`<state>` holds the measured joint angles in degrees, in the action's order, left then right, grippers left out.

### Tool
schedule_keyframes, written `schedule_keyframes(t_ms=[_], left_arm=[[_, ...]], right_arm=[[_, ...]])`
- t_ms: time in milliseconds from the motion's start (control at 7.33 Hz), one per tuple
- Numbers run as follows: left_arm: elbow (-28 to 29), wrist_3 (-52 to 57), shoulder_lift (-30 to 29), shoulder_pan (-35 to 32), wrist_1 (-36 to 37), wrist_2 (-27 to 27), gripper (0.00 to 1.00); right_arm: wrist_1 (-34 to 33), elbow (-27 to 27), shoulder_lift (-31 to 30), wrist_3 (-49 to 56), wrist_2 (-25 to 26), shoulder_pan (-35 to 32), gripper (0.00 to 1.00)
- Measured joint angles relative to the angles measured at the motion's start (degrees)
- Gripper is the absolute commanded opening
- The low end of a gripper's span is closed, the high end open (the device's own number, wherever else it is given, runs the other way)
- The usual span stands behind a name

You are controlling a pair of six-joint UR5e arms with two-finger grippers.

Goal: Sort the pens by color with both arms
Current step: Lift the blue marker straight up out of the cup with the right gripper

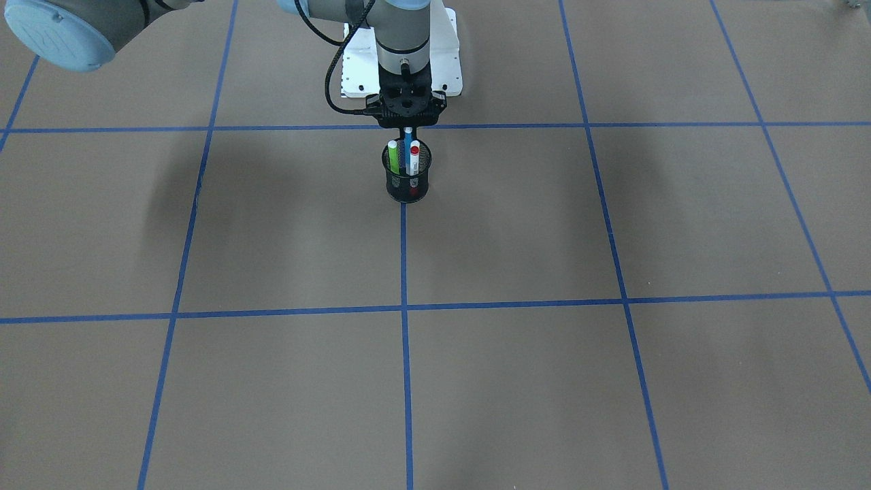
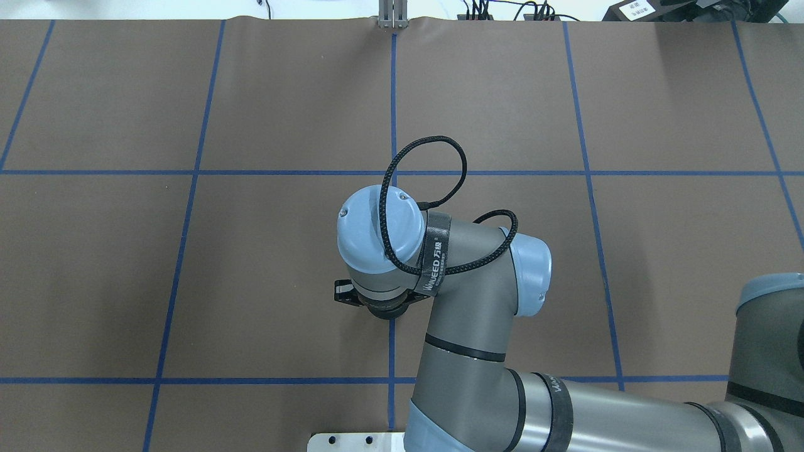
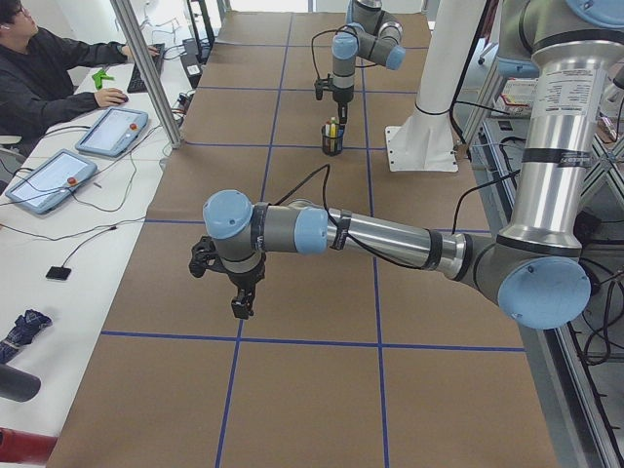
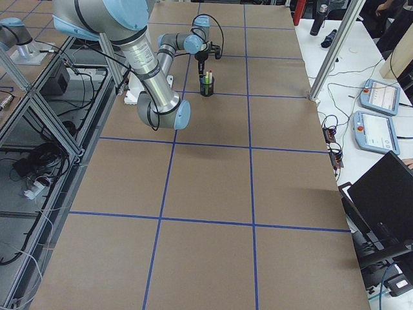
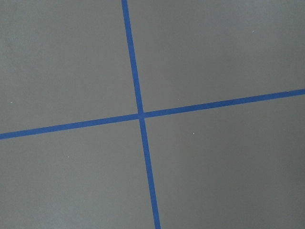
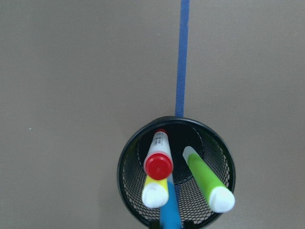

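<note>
I am watching one brown table [image 1: 612, 381] ruled with blue tape lines [image 5: 138, 114], two arms, two grippers, one black mesh cup and four pens. The right arm [image 2: 465, 314] is reaching in from the lower right of the overhead frame and holding the right gripper [image 1: 407, 126] straight above the cup [image 1: 408, 184], which is standing on a tape line in the upper middle of the front-facing frame. All four pens are standing in it: the blue pen [image 1: 407, 146], rising highest with its top between the right gripper's fingers, the lime green pen [image 1: 392, 158], the white pen with the red cap [image 1: 414, 158] and the yellow pen [image 6: 155, 190]. I cannot tell whether those fingers are pressing on the blue pen. The front-facing view is showing all four pens, the yellow one only by its white cap; the right wrist view is adding its yellow barrel, tucked under the red cap. Overhead, the arm's wrist is covering cup and pens. The left arm [image 3: 380, 234] is showing in the left-side view, the left gripper [image 3: 234, 292] pointing down over bare table at centre left; I cannot tell how wide it is standing. A white pedestal [image 3: 424, 127] is standing at the table's edge, a person [image 3: 44, 73] is sitting upper left beside two tablets [image 3: 112, 132], and a laptop [image 4: 387, 194] is lying at the right-side view's lower right.
</note>
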<state>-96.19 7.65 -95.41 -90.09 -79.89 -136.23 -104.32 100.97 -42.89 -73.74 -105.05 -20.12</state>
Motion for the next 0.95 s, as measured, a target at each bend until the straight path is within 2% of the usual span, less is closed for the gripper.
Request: schedule_keyframes(t_ms=[545, 955], left_arm=[[-0.1, -0.1, -0.2, 0.0, 0.1, 0.1, 1.00], [-0.1, -0.1, -0.3, 0.0, 0.1, 0.1, 1.00]], right_arm=[[-0.4, 3.9, 0.1, 0.0, 0.5, -1.2, 0.00], [-5.1, 8.7, 0.2, 0.0, 0.3, -1.6, 0.00]])
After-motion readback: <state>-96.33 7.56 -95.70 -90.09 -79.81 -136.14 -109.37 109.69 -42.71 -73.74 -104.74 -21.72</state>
